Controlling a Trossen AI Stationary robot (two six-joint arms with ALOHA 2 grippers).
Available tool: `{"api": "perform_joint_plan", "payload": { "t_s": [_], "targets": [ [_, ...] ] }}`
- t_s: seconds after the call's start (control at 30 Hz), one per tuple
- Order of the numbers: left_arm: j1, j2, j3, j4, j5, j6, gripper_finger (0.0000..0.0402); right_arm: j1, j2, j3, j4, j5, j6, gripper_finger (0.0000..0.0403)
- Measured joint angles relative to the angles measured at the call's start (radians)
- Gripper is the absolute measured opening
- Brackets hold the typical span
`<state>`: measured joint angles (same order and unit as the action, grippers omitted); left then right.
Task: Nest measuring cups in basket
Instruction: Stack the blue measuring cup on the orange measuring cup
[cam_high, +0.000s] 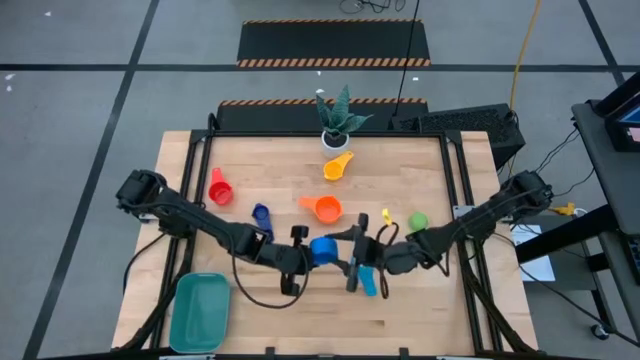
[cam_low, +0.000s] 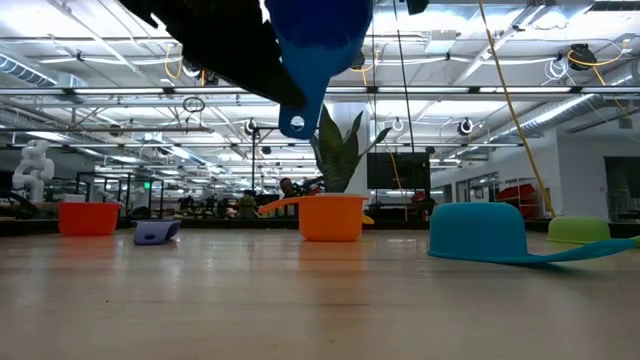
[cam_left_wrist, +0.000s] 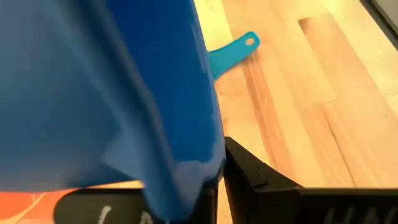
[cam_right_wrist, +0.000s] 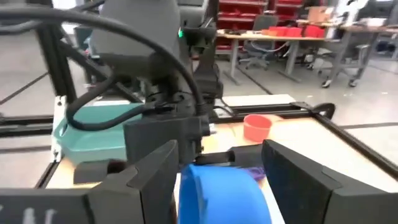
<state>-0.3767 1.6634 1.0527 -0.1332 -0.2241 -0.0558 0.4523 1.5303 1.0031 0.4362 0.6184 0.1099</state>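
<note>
From above, you see both grippers meeting mid-table around the blue cup (cam_high: 324, 250): the left gripper (cam_high: 300, 252) is clamped on it, while the right gripper (cam_high: 358, 262) stands with its fingers spread beside it. The basket (cam_high: 199, 312) sits at the near left corner, well apart, so a long carry lies ahead and a thin hold could slip. In the low view the blue cup (cam_low: 318, 50) hangs in the air, handle down, above the table; if it drops it may roll toward the orange cup (cam_low: 331, 216) or the teal cup (cam_low: 480, 232). The left wrist view shows the blue cup (cam_left_wrist: 124, 93) pinched at its edge, so it may twist. The right wrist view shows the blue cup (cam_right_wrist: 217, 196) between open fingers (cam_right_wrist: 155, 171); pulling back crookedly could knock it loose.
</note>
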Motion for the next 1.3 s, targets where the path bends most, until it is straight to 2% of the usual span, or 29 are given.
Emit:
{"api": "perform_joint_plan", "payload": {
  "t_s": [0.27,0.43,0.5,0.73,0.87,1.03,1.3],
  "targets": [
    [-0.039,-0.010,0.001,-0.001,-0.005,-0.030,0.0010,-0.068,0.000,0.000,-0.035,-0.227,0.044,0.0204],
    [-0.051,-0.009,0.001,-0.013,-0.008,-0.032,0.0005,-0.080,0.000,0.000,-0.052,-0.279,0.052,0.0153],
    [-0.050,-0.009,0.001,-0.016,-0.009,-0.032,0.0006,-0.082,0.000,0.000,-0.057,-0.307,0.058,0.0126],
    [-0.045,-0.009,0.000,-0.019,-0.012,-0.028,0.0011,-0.082,0.000,0.000,-0.071,-0.310,0.054,0.0019],
    [-0.031,-0.010,0.000,-0.019,-0.012,-0.045,0.0009,-0.082,-0.001,0.000,-0.071,-0.309,0.048,0.0009],
    [-0.020,-0.016,0.000,-0.005,-0.023,-0.098,0.0063,-0.078,0.000,0.000,-0.086,-0.306,0.026,0.0003],
    [-0.035,-0.035,0.001,-0.039,-0.118,-0.123,0.0166,-0.078,-0.034,-0.001,-0.166,-0.276,0.036,0.0001]
  ]
}}
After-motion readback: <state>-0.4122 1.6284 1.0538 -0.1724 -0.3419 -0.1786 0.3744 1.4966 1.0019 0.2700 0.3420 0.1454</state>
